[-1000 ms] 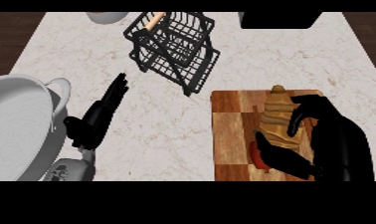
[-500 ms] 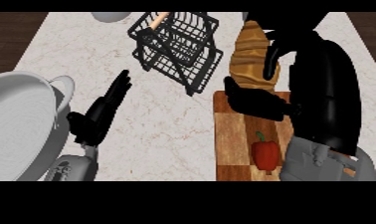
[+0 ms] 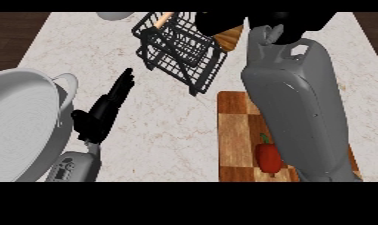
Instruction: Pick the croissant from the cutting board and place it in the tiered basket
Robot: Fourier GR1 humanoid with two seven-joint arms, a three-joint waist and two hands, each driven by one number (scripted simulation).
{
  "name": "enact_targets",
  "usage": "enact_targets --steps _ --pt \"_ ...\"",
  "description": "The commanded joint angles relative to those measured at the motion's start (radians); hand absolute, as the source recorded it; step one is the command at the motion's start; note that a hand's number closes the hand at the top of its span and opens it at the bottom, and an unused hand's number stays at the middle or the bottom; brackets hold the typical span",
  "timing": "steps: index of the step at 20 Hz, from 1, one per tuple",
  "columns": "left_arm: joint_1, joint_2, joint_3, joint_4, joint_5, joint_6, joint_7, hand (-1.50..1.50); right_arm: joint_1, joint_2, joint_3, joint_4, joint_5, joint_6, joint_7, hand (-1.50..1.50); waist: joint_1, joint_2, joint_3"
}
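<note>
The tan croissant (image 3: 232,37) is up at the black wire tiered basket (image 3: 181,53), beside its right edge. A wooden handle shows at the basket's far left corner. My right hand (image 3: 286,22) is shut on the croissant, its black fingers hiding part of it, and the grey forearm reaches up over the wooden cutting board (image 3: 235,130). My left hand (image 3: 105,110) rests open at the lower left, fingers straight and pointing toward the basket, holding nothing.
A red bell pepper (image 3: 269,155) lies on the cutting board beside my right forearm. A large grey pan (image 3: 23,119) fills the left edge next to my left hand. A pale bowl (image 3: 114,15) sits at the counter's far edge.
My right hand lifted the croissant off the cutting board and carried it up and left to the right edge of the basket. The left hand stayed put.
</note>
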Motion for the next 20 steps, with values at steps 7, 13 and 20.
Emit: enact_targets --steps 7,13,20 --pt "0.028 -0.014 -0.011 -0.005 0.003 -0.020 -0.027 0.00 -0.263 0.005 -0.008 0.578 -0.123 -0.287 -0.019 1.50 0.030 0.008 0.000" --pt "0.025 -0.041 -0.030 -0.001 -0.035 0.019 -0.017 0.00 -0.387 0.005 -0.115 0.850 -0.149 -0.375 -0.206 1.50 0.029 0.014 0.000" --pt "-0.004 -0.058 -0.041 0.016 -0.038 0.011 -0.007 0.00 -0.457 0.005 -0.090 0.997 -0.349 -0.504 -0.271 1.50 0.045 0.015 0.000"
